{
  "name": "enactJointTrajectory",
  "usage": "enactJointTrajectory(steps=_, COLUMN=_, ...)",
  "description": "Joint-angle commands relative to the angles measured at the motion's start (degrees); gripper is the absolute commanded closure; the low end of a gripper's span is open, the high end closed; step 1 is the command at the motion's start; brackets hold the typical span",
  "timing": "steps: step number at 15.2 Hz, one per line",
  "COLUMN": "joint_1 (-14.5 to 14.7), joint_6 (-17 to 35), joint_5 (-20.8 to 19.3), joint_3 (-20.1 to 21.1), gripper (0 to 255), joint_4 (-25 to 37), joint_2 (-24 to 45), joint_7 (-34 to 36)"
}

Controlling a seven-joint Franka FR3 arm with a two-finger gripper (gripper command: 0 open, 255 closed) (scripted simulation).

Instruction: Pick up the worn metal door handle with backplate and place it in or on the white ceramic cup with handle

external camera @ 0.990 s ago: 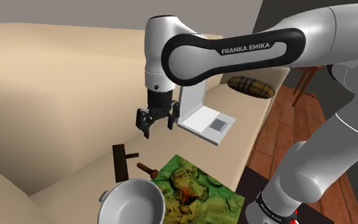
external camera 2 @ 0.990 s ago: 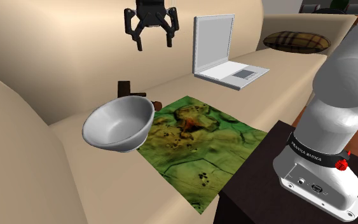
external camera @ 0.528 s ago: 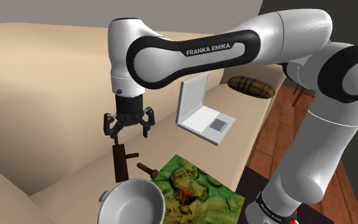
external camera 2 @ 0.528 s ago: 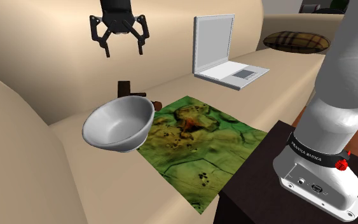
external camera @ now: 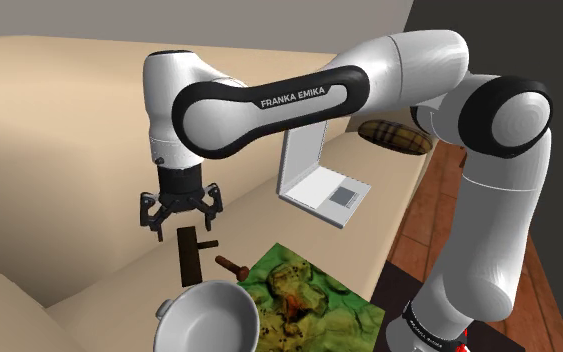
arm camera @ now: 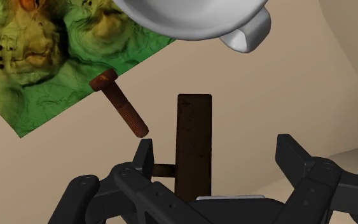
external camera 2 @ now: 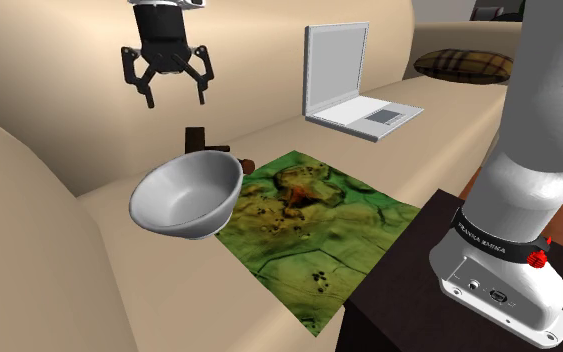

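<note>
The door handle (external camera: 191,256) is a dark brown upright backplate with a short lever, lying on the beige sofa seat; I also see this handle (external camera 2: 198,138) behind the cup. The cup (external camera: 212,318) is a wide grey-white bowl shape with a small handle, standing next to the plate (arm camera: 194,143) on the near side in the shoulder view. My gripper (external camera: 181,222) hangs open just above the plate's far end, touching nothing. In the wrist view the gripper (arm camera: 217,153) has its fingers wide apart, the plate near one of them and the cup (arm camera: 196,16) beyond. From the second exterior view, the gripper (external camera 2: 176,98) is above and behind the cup (external camera 2: 187,194).
A rusty bolt (external camera: 233,266) lies between the handle and a green patterned mat (external camera: 309,300). An open white laptop (external camera: 314,175) stands farther along the seat, with a brown plaid cushion (external camera: 395,135) beyond. The sofa back rises at the shoulder view's left.
The open gripper has travelled toward the shoulder view's left and come lower, from beside the laptop to just above the door handle. Nothing else has moved.
</note>
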Motion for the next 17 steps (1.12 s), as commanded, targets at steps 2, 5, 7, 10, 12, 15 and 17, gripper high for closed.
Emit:
enactJointTrajectory(steps=2, joint_1=0.0, joint_6=2.7, joint_5=-0.2, joint_3=-0.1, gripper=0, joint_4=-2.5, joint_2=0.2, joint_7=0.2)
enactJointTrajectory(steps=5, joint_1=0.0, joint_6=2.7, joint_5=-0.2, joint_3=-0.1, gripper=0, joint_4=-2.5, joint_2=0.2, joint_7=0.2)
enactJointTrajectory(steps=7, joint_1=0.0, joint_6=2.7, joint_5=-0.2, joint_3=-0.1, gripper=0, joint_4=-2.5, joint_2=0.2, joint_7=0.2)
enactJointTrajectory(steps=10, joint_1=0.0, joint_6=2.7, joint_5=-0.2, joint_3=-0.1, gripper=0, joint_4=-2.5, joint_2=0.2, joint_7=0.2)
enactJointTrajectory(steps=12, joint_1=0.0, joint_6=2.7, joint_5=-0.2, joint_3=-0.1, gripper=255, joint_4=-2.5, joint_2=0.2, joint_7=0.2)
enactJointTrajectory(steps=15, joint_1=0.0, joint_6=2.7, joint_5=-0.2, joint_3=-0.1, gripper=255, joint_4=-2.5, joint_2=0.2, joint_7=0.2)
enactJointTrajectory(steps=17, joint_1=0.0, joint_6=2.7, joint_5=-0.2, joint_3=-0.1, gripper=255, joint_4=-2.5, joint_2=0.2, joint_7=0.2)
